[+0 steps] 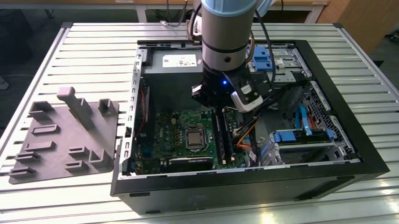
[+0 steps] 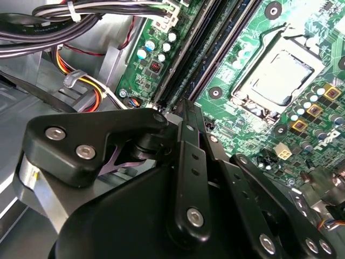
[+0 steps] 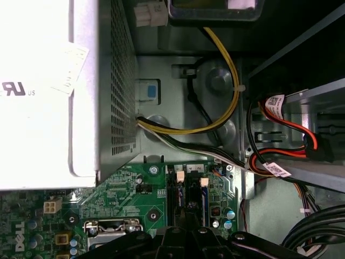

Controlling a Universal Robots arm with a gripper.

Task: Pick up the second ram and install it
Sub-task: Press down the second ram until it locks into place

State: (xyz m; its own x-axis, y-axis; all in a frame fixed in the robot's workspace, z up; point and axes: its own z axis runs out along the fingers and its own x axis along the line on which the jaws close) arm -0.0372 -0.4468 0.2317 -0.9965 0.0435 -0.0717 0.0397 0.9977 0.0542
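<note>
While claw [image 2: 186,116] is hanging just above memory slots [image 1: 223,135] inside computer case [image 1: 349,140]; fingers looking pressed together; ram visible in slots.

My work surface is a table [image 1: 87,51] of pale, ribbed metal slats. Two items rest directly on it: an open black computer case [image 1: 349,140], lying on its side with its interior facing up, and a grey moulded tray [image 1: 62,140] with upright posts, just beside the case on the exterior view's left.
</note>
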